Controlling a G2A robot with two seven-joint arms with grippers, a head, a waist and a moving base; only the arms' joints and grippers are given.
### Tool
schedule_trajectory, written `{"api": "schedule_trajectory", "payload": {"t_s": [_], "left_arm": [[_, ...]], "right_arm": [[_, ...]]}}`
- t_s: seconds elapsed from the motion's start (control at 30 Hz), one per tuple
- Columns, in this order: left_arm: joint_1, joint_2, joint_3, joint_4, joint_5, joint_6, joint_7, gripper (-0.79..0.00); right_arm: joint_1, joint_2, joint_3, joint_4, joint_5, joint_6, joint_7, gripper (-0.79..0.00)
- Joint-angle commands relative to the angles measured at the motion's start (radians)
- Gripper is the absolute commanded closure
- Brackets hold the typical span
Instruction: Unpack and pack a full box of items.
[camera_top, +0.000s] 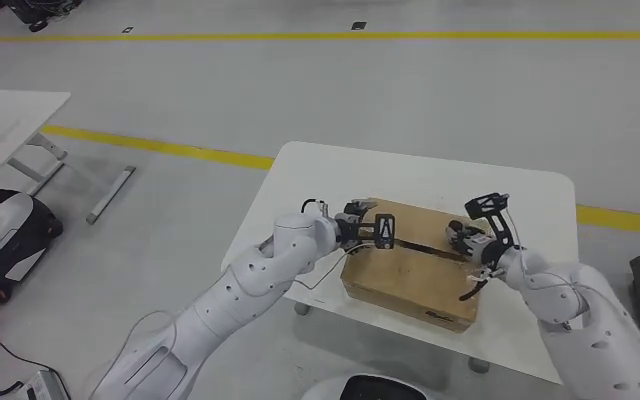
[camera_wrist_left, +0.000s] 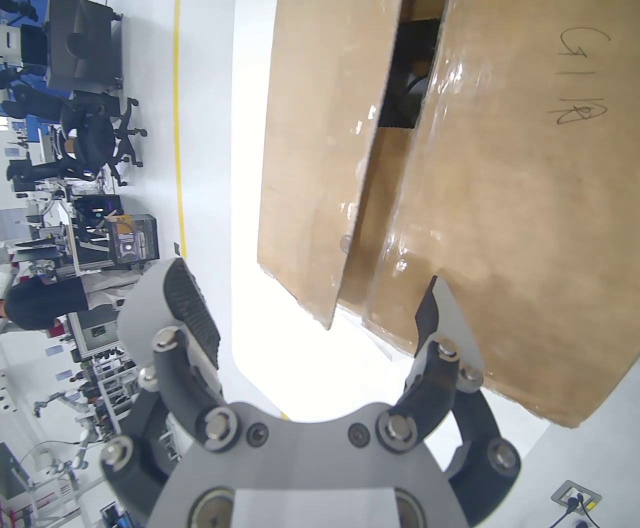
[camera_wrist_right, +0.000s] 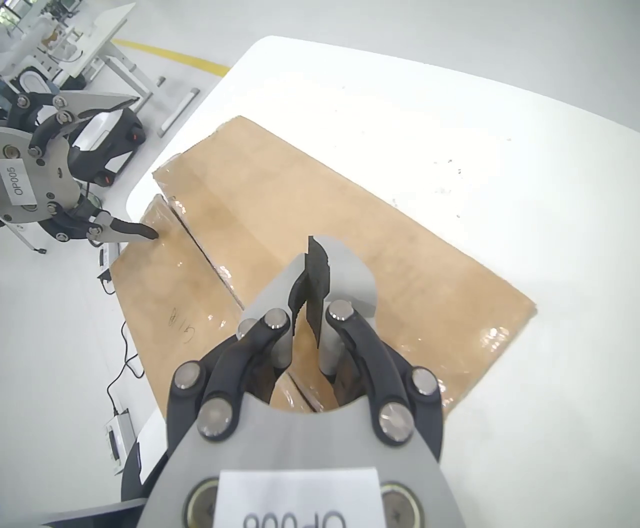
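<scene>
A brown cardboard box (camera_top: 420, 285) lies on the white table (camera_top: 420, 170) with its top flaps folded down. The seam between the flaps gapes a little, and something dark (camera_wrist_left: 405, 90) shows inside. My left gripper (camera_top: 383, 232) is open at the box's left end; one fingertip (camera_wrist_right: 145, 232) rests on a flap beside the seam, the other hangs off the box. In the left wrist view the same gripper (camera_wrist_left: 305, 280) straddles the box's end (camera_wrist_left: 500, 200). My right gripper (camera_wrist_right: 310, 270) hovers over the seam at the opposite end (camera_top: 458, 240), fingers together with nothing seen between them.
The box (camera_wrist_right: 350, 235) takes up the front middle of the table; bare tabletop (camera_wrist_right: 450, 125) lies behind and to the right. A cable and a power adapter (camera_wrist_right: 117, 435) lie on the floor below the front edge. Another white desk (camera_top: 25, 110) stands far left.
</scene>
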Motion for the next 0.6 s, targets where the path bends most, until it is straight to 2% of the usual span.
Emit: {"api": "schedule_trajectory", "payload": {"t_s": [0.0,0.33,0.57], "left_arm": [[-0.003,-0.002,-0.002,0.005,-0.005,-0.002,-0.008,-0.785],[-0.004,-0.007,-0.012,0.013,-0.020,-0.006,-0.033,-0.785],[0.000,-0.007,-0.026,-0.004,-0.022,-0.023,-0.046,-0.785]], "right_arm": [[-0.005,-0.006,-0.014,0.008,0.003,0.027,-0.027,0.000],[-0.061,-0.025,-0.085,-0.046,-0.098,0.118,-0.118,0.000],[-0.071,-0.038,-0.106,-0.022,-0.120,0.176,-0.150,0.000]]}}
